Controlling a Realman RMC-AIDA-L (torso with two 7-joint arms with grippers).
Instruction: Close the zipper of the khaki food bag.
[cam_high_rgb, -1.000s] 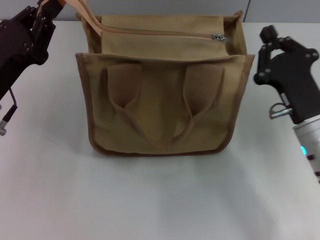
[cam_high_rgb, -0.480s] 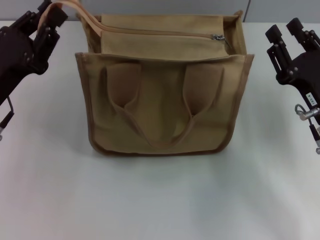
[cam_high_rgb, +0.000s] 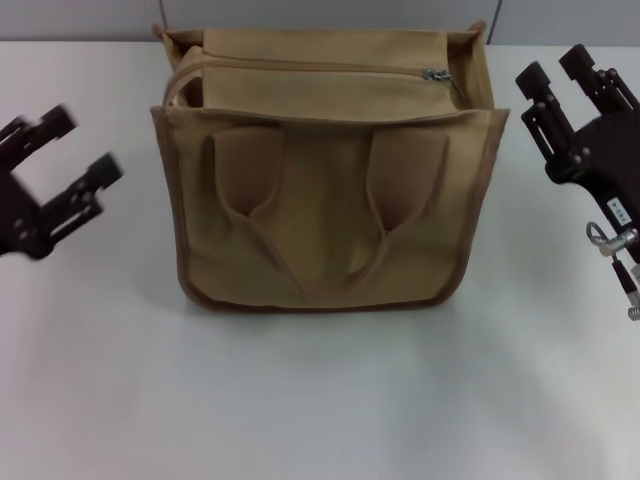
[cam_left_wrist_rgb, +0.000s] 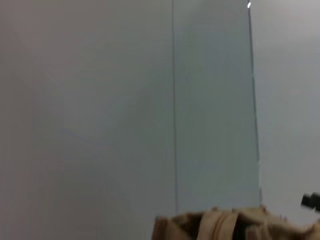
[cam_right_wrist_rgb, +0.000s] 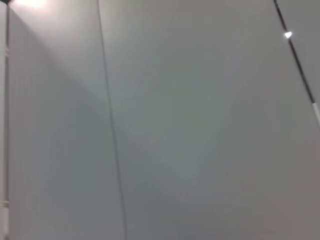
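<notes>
Starting at the jaws, we record the left gripper (cam_high_rgb: 62, 155) at the left edge of the head view with its two dark fingers spread wide and nothing between them. It sits well apart from the bag's left side. The right gripper (cam_high_rgb: 565, 78) sits at the upper right of the frame, fingers likewise parted and empty, close to the bag's right wall without touching it.

Between the two arms we see the khaki food bag (cam_high_rgb: 330, 215) upright on the white table (cam_high_rgb: 320, 400), in the upper centre of the frame, its broad front face toward us. One looped handle lies flat against that face. Darker brown piping runs round the edges.

Along the bag's top we note the zipper (cam_high_rgb: 320, 68), a tan line running across nearly the full width. Its small silver pull tab (cam_high_rgb: 436, 74) rests near the right end, at the upper right of the bag.

In the left wrist view we find only a pale wall and, at the lower edge, a strip of the bag's top. The right wrist view gives us pale wall panels alone.
</notes>
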